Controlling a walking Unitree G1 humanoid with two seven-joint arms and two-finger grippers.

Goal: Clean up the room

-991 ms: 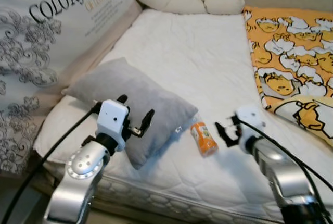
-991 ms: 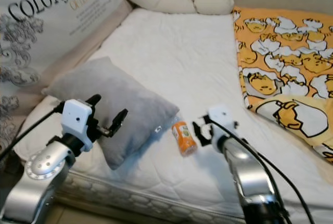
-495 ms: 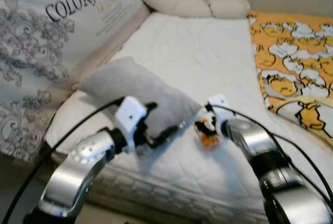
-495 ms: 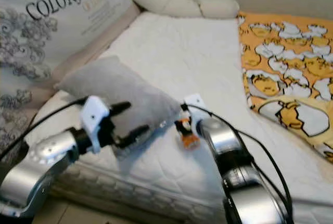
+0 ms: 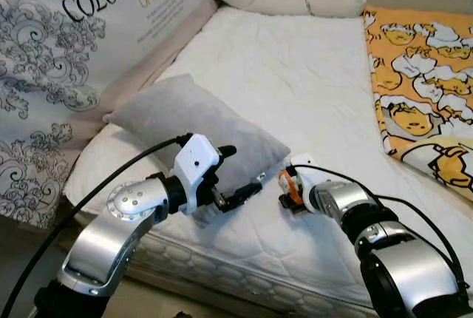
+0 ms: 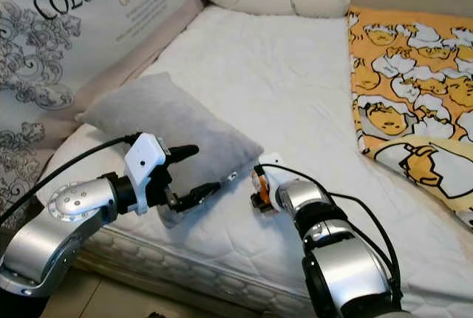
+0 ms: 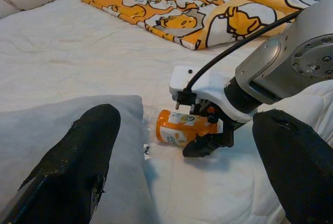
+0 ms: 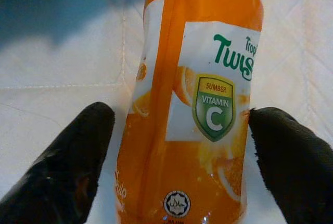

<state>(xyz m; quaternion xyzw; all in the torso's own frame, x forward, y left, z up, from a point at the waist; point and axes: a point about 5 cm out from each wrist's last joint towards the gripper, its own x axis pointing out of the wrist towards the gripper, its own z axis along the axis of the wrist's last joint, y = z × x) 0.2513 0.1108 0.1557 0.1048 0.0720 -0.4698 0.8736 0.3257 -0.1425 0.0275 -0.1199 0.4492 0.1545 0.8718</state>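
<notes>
From my head views, the right gripper (image 7: 208, 140) covers most of the orange bottle (image 5: 285, 183). In the right wrist view, the bottle's cap is cut off and the brand name truncated. The grey pillow (image 6: 159, 122) hides the mattress (image 5: 310, 81) beneath it.

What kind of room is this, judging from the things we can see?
Most likely a bedroom: a bed with a white mattress, a gray pillow and an orange cartoon blanket. The right gripper reaches an orange bottle lying on it.
</notes>
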